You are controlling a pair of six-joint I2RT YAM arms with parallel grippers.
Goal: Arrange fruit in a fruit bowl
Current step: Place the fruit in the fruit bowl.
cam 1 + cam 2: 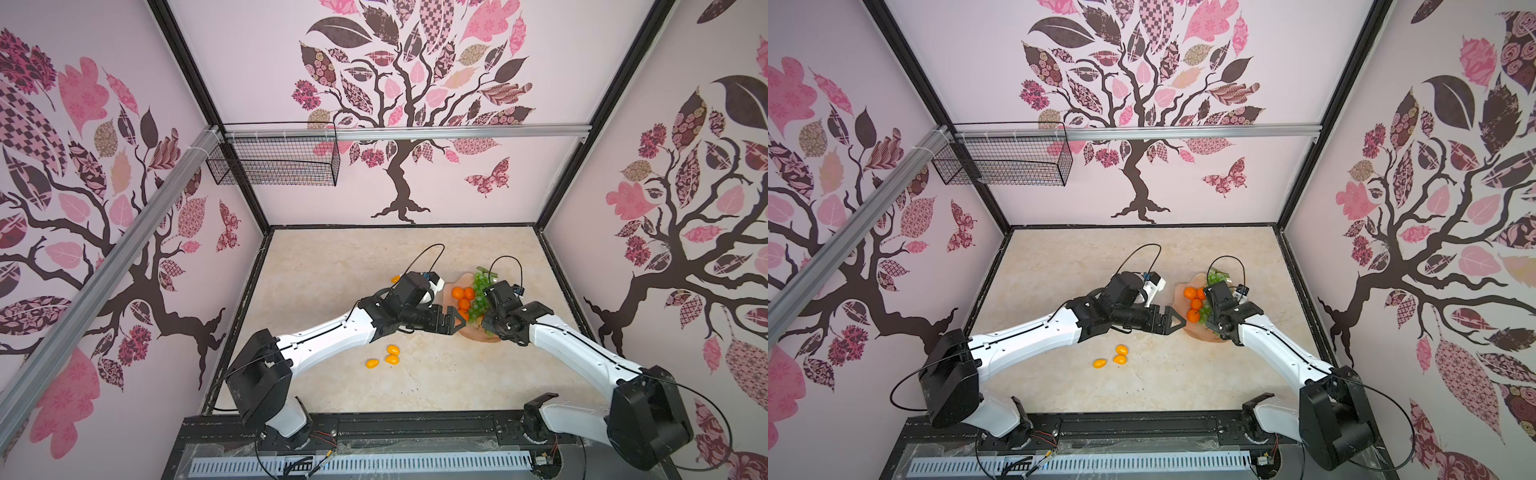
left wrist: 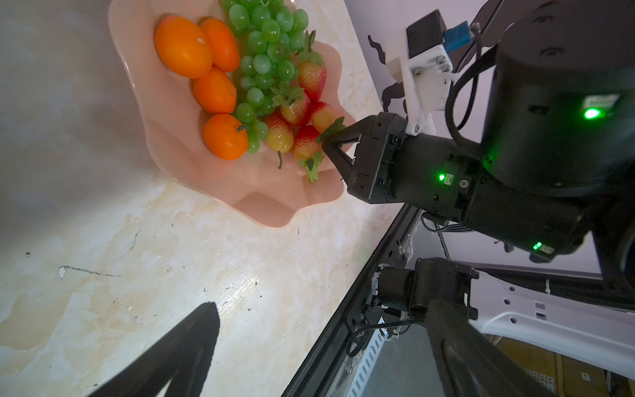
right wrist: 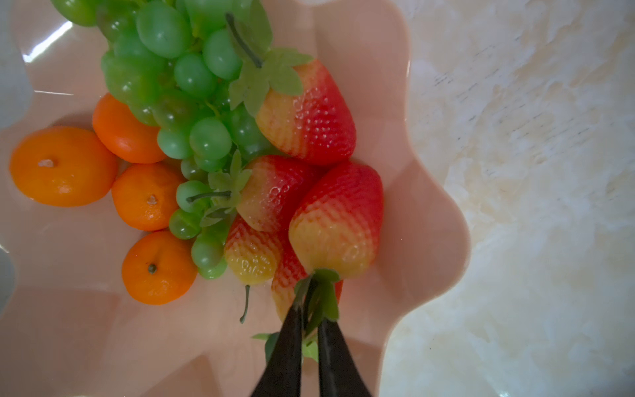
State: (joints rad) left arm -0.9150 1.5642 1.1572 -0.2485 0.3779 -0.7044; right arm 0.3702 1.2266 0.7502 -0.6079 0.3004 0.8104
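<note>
Right pincer (image 3: 311, 309): jaws a slit apart with the green top of a strawberry (image 3: 338, 223) between them; gripping or released, cannot tell. That strawberry lies on other strawberries in the fruit bowl (image 3: 426, 213), next to the grape bunch (image 3: 165, 68) and four tangerines (image 3: 63, 166). Left pincer (image 1: 457, 321): spread wide, holding nothing, near the bowl's rim; four yellow-orange ovals (image 1: 392, 350) on the bench (image 1: 332, 266).
</note>
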